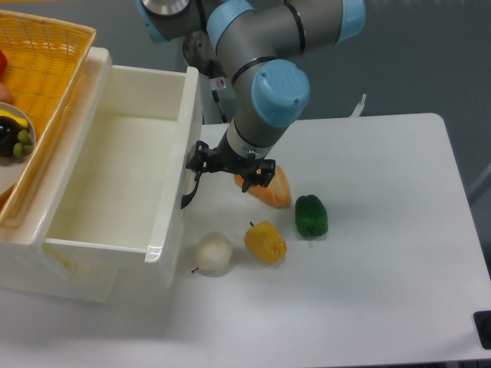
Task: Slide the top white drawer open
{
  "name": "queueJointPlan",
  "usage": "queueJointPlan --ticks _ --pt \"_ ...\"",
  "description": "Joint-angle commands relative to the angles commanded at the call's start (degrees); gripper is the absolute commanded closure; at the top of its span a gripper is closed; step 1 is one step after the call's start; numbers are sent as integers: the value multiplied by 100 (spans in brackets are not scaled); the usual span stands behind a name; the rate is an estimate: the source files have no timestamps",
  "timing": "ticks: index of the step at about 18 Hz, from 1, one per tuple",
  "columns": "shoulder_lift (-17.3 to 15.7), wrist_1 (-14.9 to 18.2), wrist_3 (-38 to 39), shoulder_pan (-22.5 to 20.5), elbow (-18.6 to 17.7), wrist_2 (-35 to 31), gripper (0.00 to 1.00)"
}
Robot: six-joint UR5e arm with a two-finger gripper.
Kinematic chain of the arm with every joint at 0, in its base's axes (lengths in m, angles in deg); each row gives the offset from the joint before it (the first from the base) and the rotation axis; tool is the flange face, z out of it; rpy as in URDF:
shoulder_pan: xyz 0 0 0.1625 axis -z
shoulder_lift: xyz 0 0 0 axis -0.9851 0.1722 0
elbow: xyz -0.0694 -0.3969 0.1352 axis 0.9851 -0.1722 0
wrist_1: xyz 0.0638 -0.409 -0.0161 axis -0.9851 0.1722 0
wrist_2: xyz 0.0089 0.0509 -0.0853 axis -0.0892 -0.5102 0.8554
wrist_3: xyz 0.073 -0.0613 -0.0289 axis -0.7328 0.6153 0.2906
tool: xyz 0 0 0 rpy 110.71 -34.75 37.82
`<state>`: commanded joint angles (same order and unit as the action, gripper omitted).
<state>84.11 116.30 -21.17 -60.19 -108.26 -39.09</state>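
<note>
The top white drawer [115, 176] stands pulled well out of the cabinet toward the table, its deep cream-white inside bare. Its curved black handle [189, 192] hangs on the front panel [175, 192], facing the table. My gripper [230, 165] is just right of that panel, at handle height, pointing down. Its black fingers are spread wide: the left fingertip [196, 157] is close to the top of the handle, the right one [265, 172] over an orange object. Nothing is clamped between them.
On the table [383, 230] right of the drawer lie an orange vegetable [272, 188], a green pepper [311, 216], a yellow pepper [265, 241] and a white bulb [213, 253]. A yellow basket [42, 69] with food sits on the cabinet top at left.
</note>
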Motion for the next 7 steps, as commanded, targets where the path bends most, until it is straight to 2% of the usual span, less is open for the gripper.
queueJointPlan --ticks 4,7 --pt "62 -97 -710 -149 27 -26 0" --pt "53 -167 -791 -193 27 -26 0"
